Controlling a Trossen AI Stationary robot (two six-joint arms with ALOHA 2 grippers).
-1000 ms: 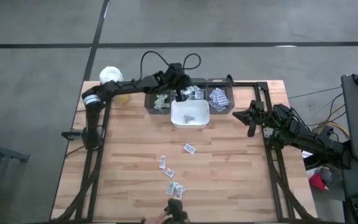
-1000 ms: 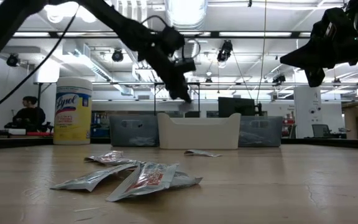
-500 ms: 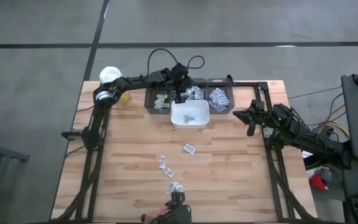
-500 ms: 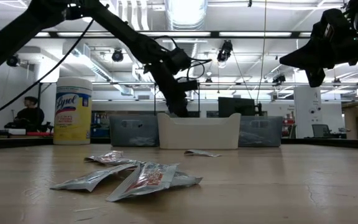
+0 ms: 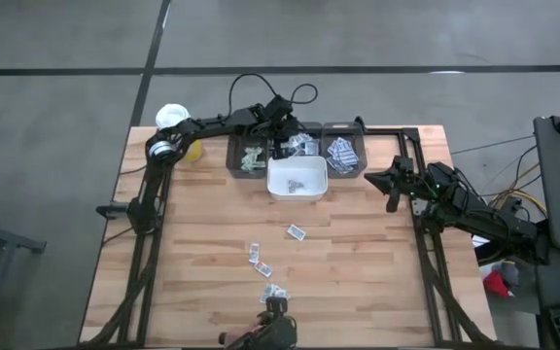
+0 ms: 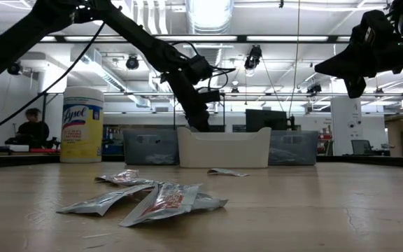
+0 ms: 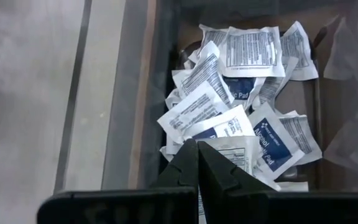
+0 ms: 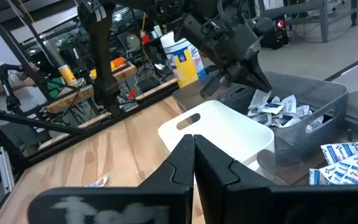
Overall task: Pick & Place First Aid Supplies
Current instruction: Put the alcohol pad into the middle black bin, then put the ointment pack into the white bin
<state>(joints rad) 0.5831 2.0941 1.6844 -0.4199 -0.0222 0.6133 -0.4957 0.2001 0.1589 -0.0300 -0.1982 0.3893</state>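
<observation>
Below closed left end effector point(image 7: 197, 163), heaped packets point(image 7: 241, 118) (axes mixed)

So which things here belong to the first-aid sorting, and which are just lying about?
Job:
- loose packets on the table
- packets in the grey bins
- white bin
- left hand, over the grey bins
- right hand, waiting at the table's right edge

Lying about:
- wipes canister
</observation>
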